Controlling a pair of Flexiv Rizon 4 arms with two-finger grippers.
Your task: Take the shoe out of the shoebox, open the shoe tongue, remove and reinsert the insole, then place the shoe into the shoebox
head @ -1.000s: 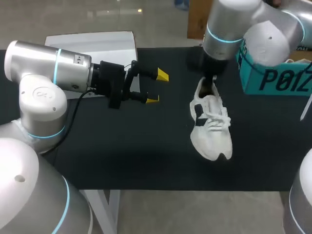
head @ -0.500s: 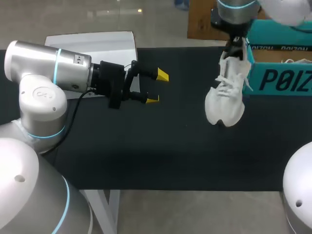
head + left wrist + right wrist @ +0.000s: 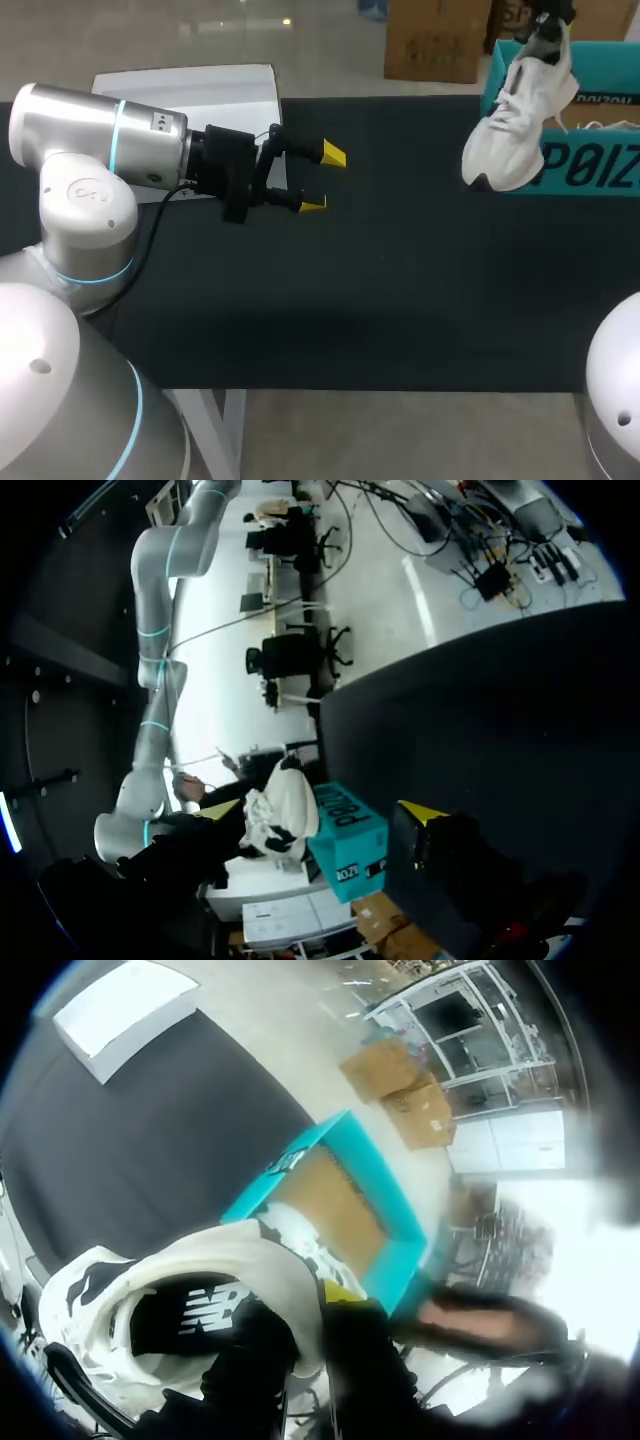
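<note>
A white sneaker point(image 3: 518, 112) hangs toe-down in the air in front of the teal shoebox point(image 3: 590, 165) at the table's far right. My right gripper point(image 3: 547, 22) is shut on the shoe's heel collar. In the right wrist view one finger sits inside the shoe point(image 3: 170, 1290) and the other outside, with the open box point(image 3: 340, 1185) ahead of them showing its brown inside. My left gripper point(image 3: 323, 180) stands open over the table's left middle, holding nothing. Its wrist view shows the shoe point(image 3: 275, 815) and the box point(image 3: 345, 840) far ahead.
A flat white box point(image 3: 200, 85) lies at the back left corner, partly behind my left arm. The black table top point(image 3: 380, 300) stretches between the two grippers.
My right arm has lifted the shoe off the middle of the table and carried it up and to the right, toward the shoebox. The left arm has stayed still.
</note>
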